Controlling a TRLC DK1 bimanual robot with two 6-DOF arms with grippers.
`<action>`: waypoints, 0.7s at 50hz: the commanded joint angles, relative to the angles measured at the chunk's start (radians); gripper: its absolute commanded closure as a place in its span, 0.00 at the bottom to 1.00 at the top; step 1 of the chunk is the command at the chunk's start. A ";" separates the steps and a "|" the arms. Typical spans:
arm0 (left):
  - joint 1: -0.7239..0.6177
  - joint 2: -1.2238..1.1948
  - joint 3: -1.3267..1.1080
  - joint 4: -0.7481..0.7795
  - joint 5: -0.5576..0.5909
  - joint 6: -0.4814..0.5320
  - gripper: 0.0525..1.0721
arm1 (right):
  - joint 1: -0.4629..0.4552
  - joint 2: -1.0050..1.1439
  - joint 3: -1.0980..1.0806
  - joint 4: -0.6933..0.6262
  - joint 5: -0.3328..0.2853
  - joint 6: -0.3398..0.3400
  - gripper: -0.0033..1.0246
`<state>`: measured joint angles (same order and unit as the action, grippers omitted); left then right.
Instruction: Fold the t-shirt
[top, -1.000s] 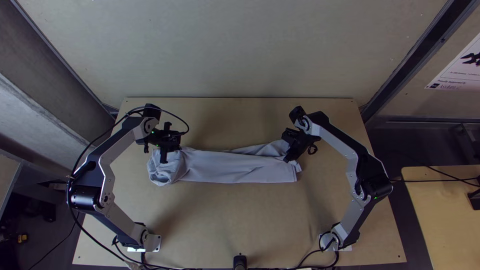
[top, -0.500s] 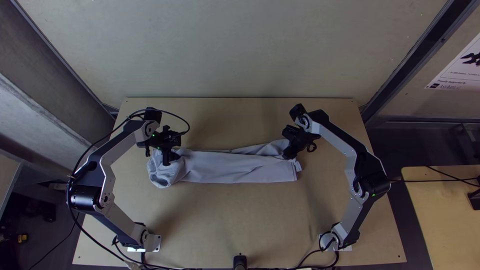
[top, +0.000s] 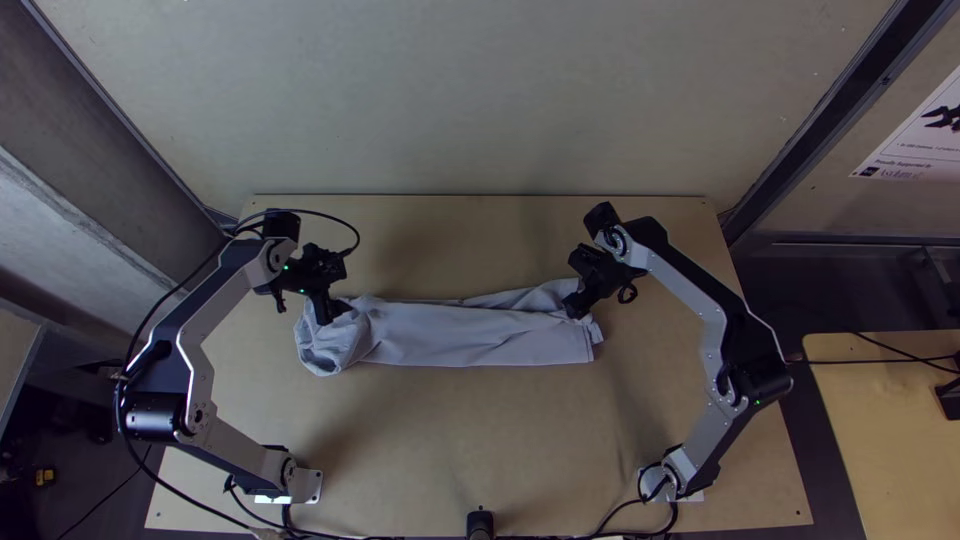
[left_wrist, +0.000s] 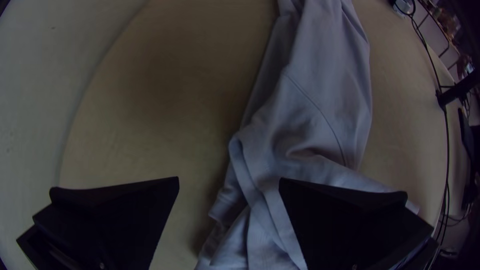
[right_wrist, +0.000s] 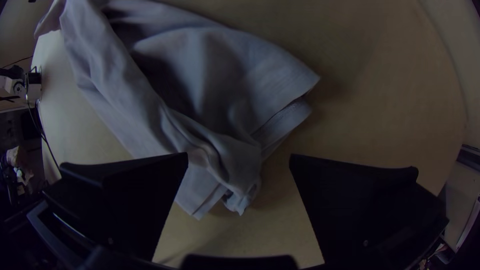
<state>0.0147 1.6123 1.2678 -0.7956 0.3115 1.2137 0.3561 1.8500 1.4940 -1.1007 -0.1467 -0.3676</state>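
Grey t-shirt (top: 470, 338) lies across middle of light wooden surface (top: 450, 430), folded into long narrow strip running left to right, left end bunched. Left hand (top: 330, 314) spread wide, at shirt's left end. Right hand (top: 580, 306) spread wide too, at shirt's far right corner.

Pale wall (top: 480, 100) beyond table (top: 480, 430); poster (top: 915, 145), side table (top: 880, 430) right; dark floor (top: 785, 290).

The pale grey t-shirt (top: 470, 333) lies folded into a long strip.
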 joint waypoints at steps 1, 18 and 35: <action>0.033 -0.061 0.002 -0.031 0.031 -0.037 0.05 | 0.011 -0.074 0.032 -0.011 0.002 0.029 0.05; 0.240 -0.084 0.021 -0.280 0.189 -0.206 0.05 | 0.017 -0.169 0.006 -0.030 0.002 0.042 0.05; 0.508 0.017 0.059 -0.530 0.342 -0.267 0.05 | 0.032 -0.210 -0.001 -0.048 0.002 0.053 0.05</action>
<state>0.4717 1.5883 1.3098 -1.2640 0.6178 0.9676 0.3717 1.6730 1.5063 -1.1316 -0.1463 -0.3393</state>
